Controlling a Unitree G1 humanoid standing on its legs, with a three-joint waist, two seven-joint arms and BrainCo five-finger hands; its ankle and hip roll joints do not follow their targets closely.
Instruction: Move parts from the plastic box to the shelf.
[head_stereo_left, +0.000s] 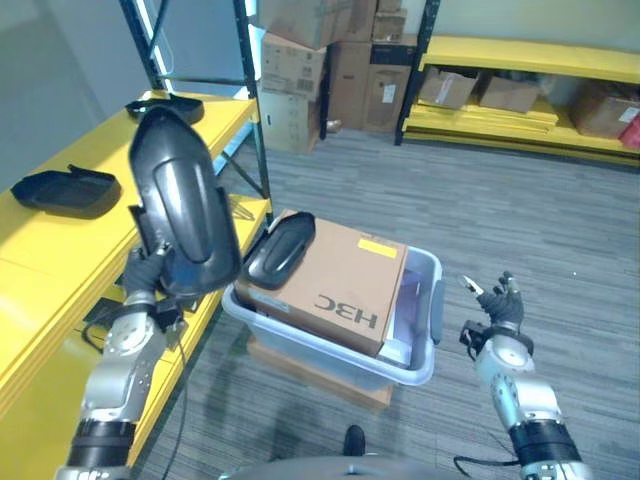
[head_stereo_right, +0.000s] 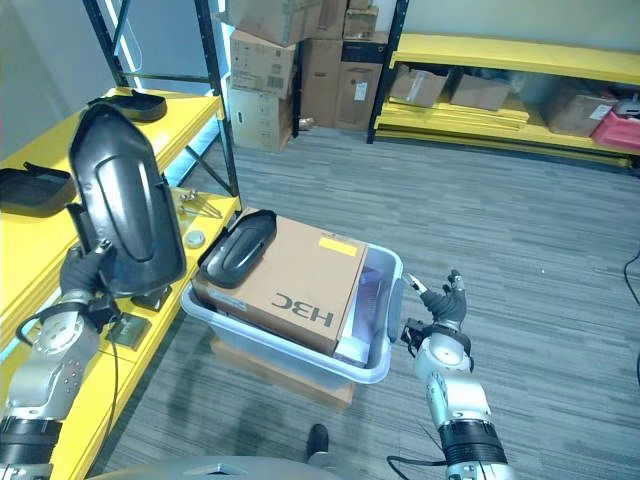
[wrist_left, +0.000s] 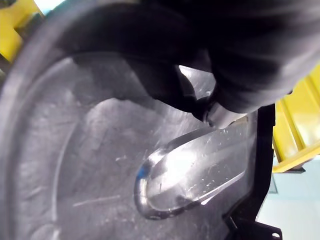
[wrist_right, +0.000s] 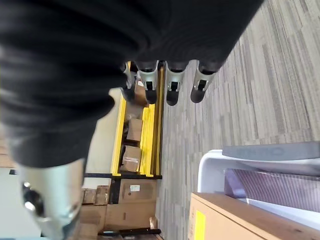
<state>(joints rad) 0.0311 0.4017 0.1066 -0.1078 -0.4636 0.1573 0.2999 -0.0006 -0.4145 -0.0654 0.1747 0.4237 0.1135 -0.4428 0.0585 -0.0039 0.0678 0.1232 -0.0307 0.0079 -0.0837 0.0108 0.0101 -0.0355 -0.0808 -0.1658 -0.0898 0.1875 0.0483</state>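
Black part (head_stereo_left: 183, 205) upright in left hand (head_stereo_left: 147, 272) — apparently gripped, right hand (head_stereo_left: 498, 305) loosely open — holding nothing

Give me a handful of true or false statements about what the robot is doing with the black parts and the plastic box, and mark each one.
1. The left hand holds a large black part upright above the shelf's edge. True.
2. The right hand is gripping the plastic box. False: it hangs open beside the box, holding nothing.
3. A cardboard carton sits inside the plastic box. True.
4. No black part is left at the box. False: a smaller black part lies on top of the carton.
5. Black parts already lie on the yellow shelf. True.
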